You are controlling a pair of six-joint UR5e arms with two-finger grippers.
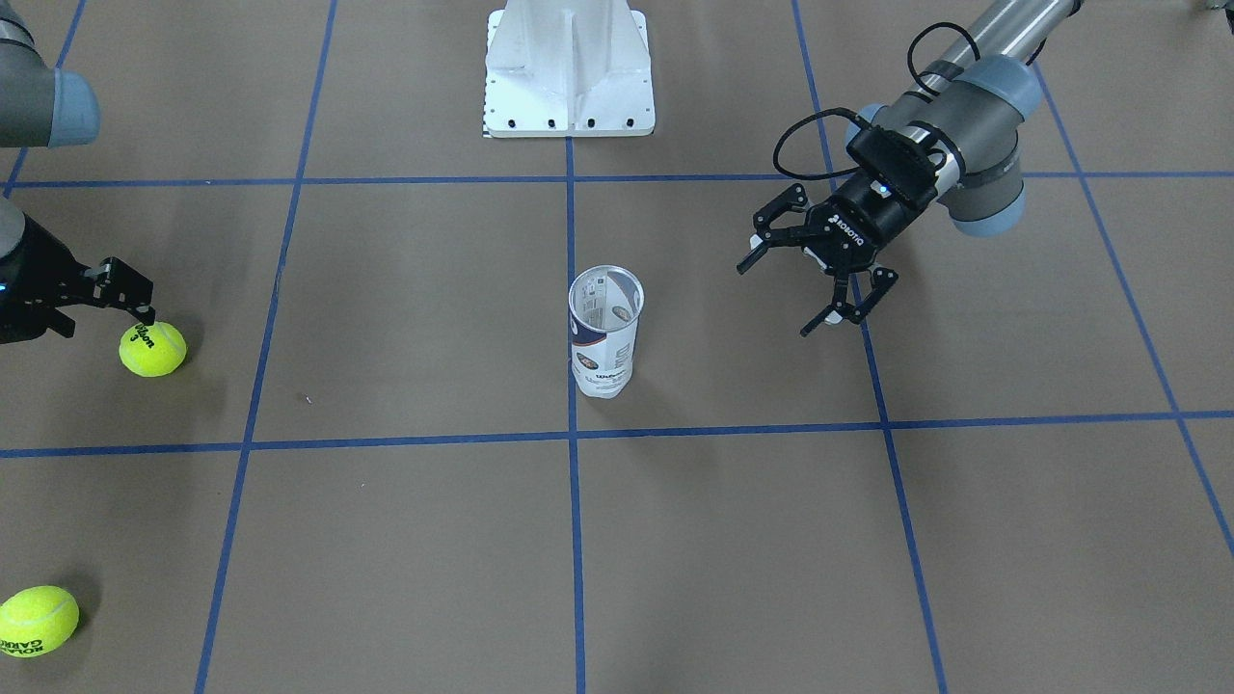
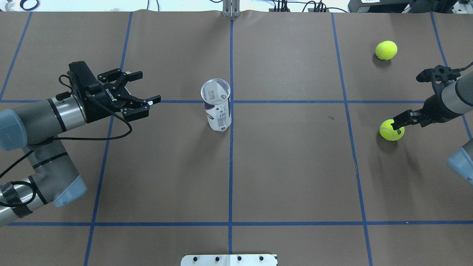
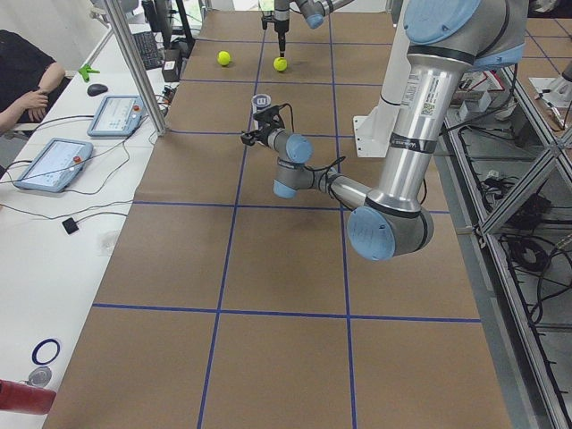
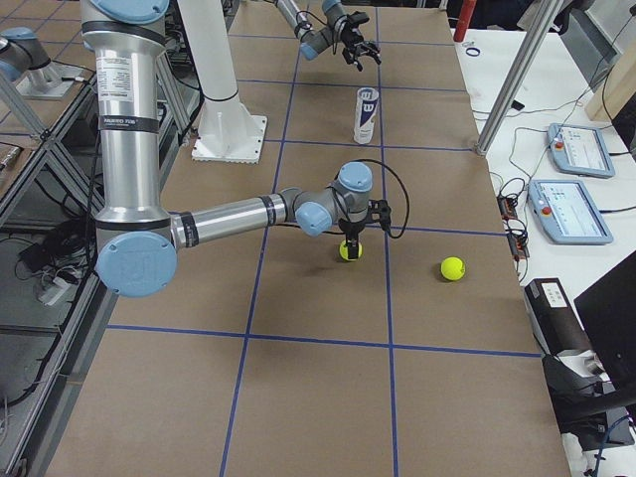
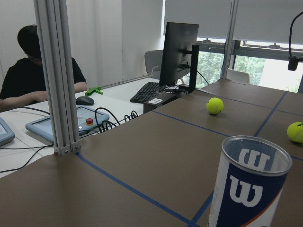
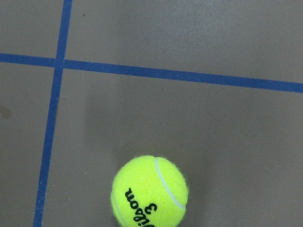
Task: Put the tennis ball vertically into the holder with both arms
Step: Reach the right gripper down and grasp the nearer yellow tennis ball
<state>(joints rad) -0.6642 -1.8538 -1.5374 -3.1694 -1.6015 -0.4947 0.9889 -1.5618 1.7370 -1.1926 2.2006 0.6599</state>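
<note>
Left jaws: spread wide and empty, near the holder (image 2: pixel 217 107) on its left, not touching it. Right jaws: appear spread, gripping nothing. One finger (image 2: pixel 404 118) sits at the top of a tennis ball (image 2: pixel 391 130), well to the right of the holder. Holder: upright on the bench (image 2: pixel 295 166), mouth open, empty. Status: no step is complete. Ball pickup, holder steadying and insertion remain.

A: Which markings can I log from these feeds?

B: I read "ROBOTIQ" in white on the body of the left gripper (image 1: pixel 777 299). The tennis ball (image 6: pixel 149 191) under the right wrist camera carries "Wilson" and the numeral "3" in black. The second tennis ball (image 1: pixel 37 621) shows "ROLA" and "GARRO", cut off.

A: And the holder?

B: The holder (image 5: pixel 247 189) bears a white "W" on navy. I cannot read its fine print.
</note>
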